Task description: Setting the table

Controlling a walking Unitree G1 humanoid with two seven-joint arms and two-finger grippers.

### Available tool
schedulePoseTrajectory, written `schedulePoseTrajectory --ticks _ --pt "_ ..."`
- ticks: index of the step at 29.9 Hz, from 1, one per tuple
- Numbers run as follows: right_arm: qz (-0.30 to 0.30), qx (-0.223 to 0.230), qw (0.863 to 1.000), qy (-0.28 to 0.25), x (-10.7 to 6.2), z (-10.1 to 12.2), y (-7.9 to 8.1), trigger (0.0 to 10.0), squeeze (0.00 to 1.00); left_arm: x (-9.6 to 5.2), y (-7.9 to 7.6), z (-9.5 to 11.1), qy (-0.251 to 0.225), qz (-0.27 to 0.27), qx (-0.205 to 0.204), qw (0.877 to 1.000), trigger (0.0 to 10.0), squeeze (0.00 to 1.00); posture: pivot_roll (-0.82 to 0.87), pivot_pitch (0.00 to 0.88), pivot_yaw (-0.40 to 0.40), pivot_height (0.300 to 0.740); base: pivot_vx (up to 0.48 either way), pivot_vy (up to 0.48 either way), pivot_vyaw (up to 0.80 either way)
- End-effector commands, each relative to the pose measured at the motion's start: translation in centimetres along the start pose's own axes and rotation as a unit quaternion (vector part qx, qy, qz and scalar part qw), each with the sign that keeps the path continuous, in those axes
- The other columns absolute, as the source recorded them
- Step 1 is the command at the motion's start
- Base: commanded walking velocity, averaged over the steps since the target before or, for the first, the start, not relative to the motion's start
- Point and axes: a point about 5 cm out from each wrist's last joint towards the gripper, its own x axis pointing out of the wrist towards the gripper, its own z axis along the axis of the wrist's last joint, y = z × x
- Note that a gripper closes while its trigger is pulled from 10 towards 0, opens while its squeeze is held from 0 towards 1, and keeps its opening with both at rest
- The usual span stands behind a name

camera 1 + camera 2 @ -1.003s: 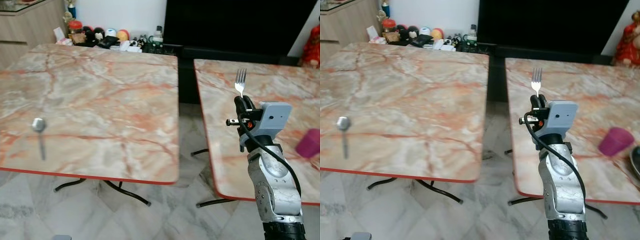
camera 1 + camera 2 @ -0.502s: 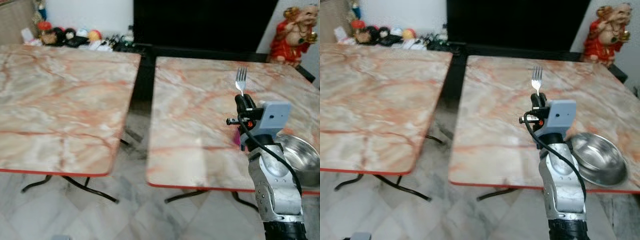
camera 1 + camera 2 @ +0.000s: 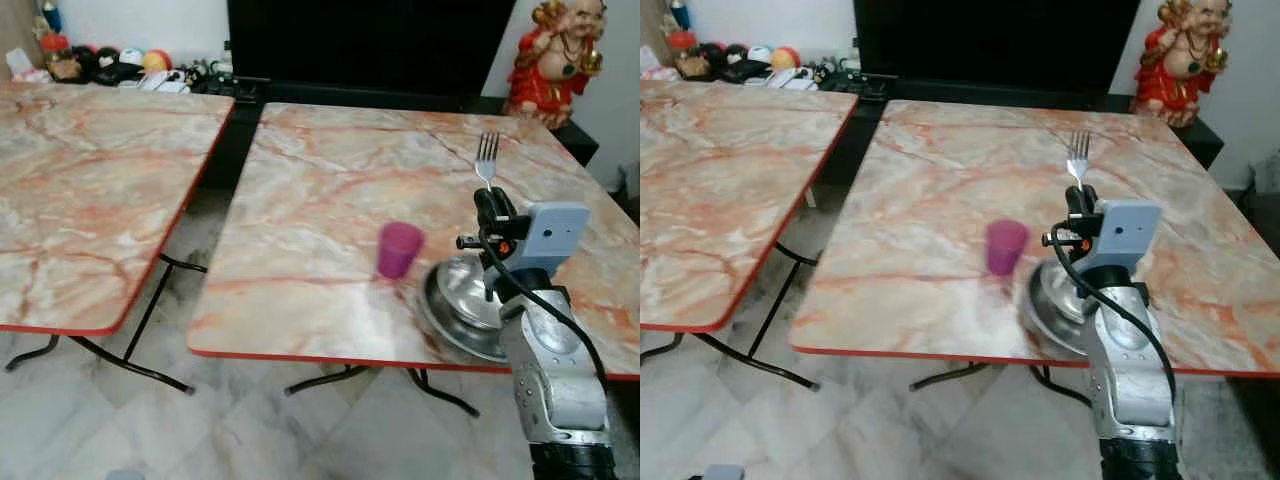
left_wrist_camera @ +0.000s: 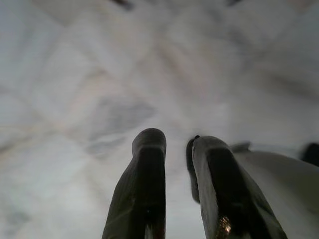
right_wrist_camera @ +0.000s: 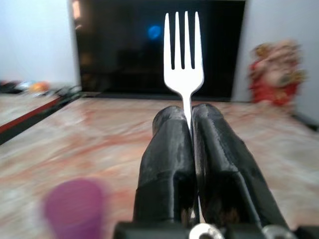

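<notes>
While right claw [image 3: 487, 200] pinches level fork [image 3: 486, 160] | bowl [image 3: 462, 305], cup [image 3: 398, 248] near table edge [image 3: 300, 355] | left claw [image 4: 177, 144] slightly parted

Right arm raised in front of the body, silver forearm upright, wrist camera housing facing right. Right gripper [image 3: 489, 203] pointing forward, both black fingers [image 5: 169, 164] pressed together on the handle of a fork [image 5: 183, 52], tines pointing forward beyond the fingertips. Black cable looping from the wrist down along the forearm. Left gripper [image 4: 177, 144] hanging low, pointing down at the floor, two black fingers [image 4: 144, 179] standing slightly apart with a narrow gap, holding nothing
</notes>
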Motion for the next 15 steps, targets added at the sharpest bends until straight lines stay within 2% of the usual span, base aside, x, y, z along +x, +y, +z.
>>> schedulePoseTrajectory --ticks 1,11,15 --pt "0.003 0.000 1.000 -0.013 0.19 0.64 0.25 10.0 0.00 -0.32 0.96 -0.52 0.009 0.014 0.001 1.000 10.0 0.00 0.02 0.098 -0.035 0.740 0.000 0.000 0.00" --pt "-0.011 -0.004 1.000 -0.005 0.17 0.36 -0.44 10.0 0.00 -0.34 0.94 -0.60 0.010 0.012 0.005 1.000 10.0 0.00 0.02 0.100 -0.036 0.740 0.000 0.000 0.00" --pt "-0.010 -0.003 1.000 -0.005 0.20 0.35 -0.29 10.0 0.00 -0.33 0.86 -0.59 0.010 0.012 0.007 1.000 10.0 0.00 0.02 0.100 -0.037 0.740 0.000 -0.444 0.00"
